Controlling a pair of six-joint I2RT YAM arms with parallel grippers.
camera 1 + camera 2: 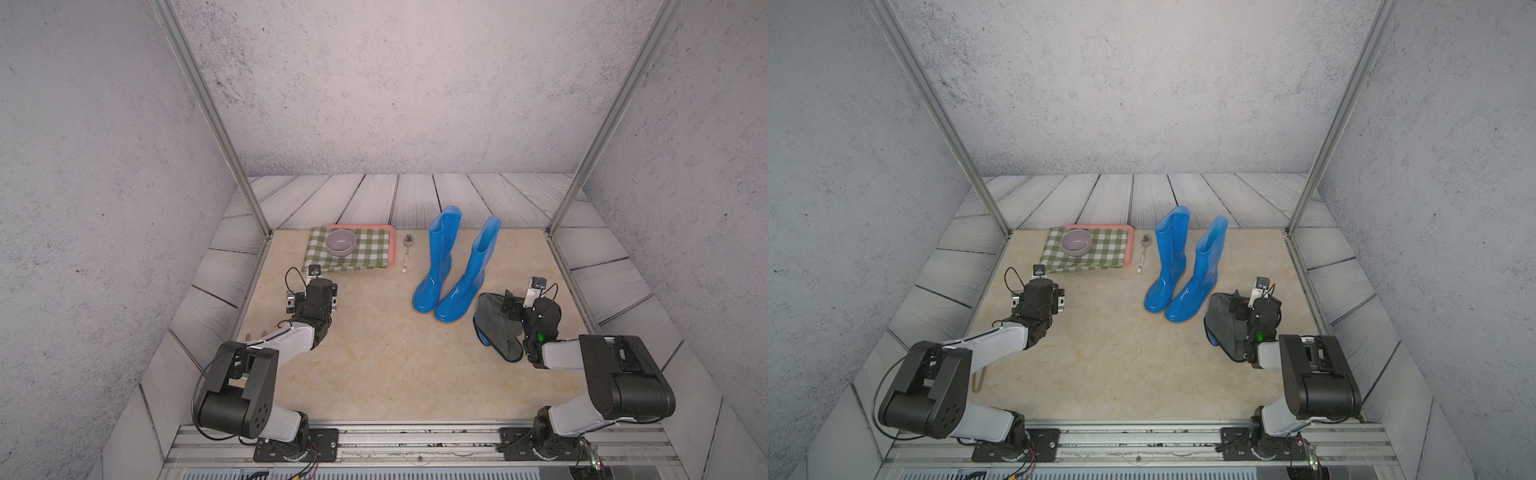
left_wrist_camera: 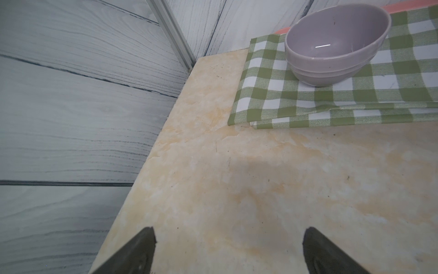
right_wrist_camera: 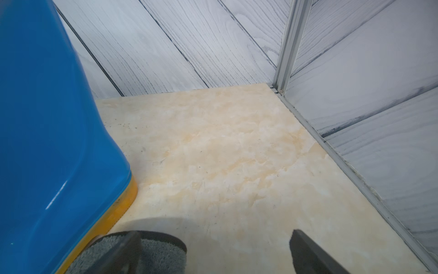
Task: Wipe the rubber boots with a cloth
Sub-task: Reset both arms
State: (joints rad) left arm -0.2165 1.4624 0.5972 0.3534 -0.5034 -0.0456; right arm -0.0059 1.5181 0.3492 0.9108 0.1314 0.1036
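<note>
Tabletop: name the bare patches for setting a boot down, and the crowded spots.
Bare: the wide near stretch of table between both arms, in front of the rubber boots; also the far right corner beyond the cloth. Crowded: the far edge, with checked cloth, bowl, spoon.

cloth [image 1: 496, 328] partly hidden by right arm [image 1: 559, 353], spoon [image 1: 407, 253] handle marking unreadable

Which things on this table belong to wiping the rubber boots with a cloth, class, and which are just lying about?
For the job:
- rubber boots
- dark grey cloth

Just lying about:
- green checked cloth
- purple bowl
- spoon
- pink tray
</note>
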